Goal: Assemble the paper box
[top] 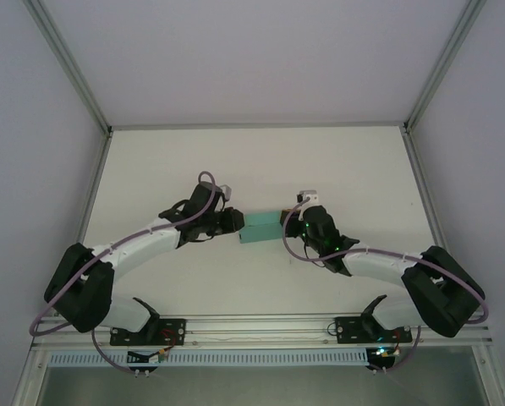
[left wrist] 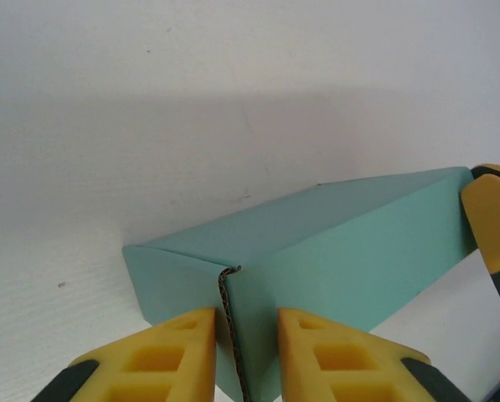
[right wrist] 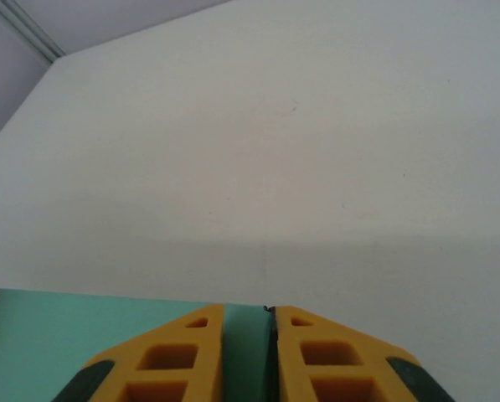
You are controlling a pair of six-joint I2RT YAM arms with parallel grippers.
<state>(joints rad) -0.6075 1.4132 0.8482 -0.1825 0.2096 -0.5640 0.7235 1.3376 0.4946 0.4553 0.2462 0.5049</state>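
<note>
Over the white table (top: 260,161), the right gripper (right wrist: 250,343) has one end of the paper box (left wrist: 350,251) between its slightly open jaws, while the left gripper (left wrist: 247,352) straddles the other corner, jaws slightly parted.

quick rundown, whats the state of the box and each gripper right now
paper box: folded up into a rectangular box, lying across between the two grippers, a raw card edge showing at its left-arm end
left gripper: jaws a little open, astride that card edge
right gripper: a little open around the box's other end
</note>
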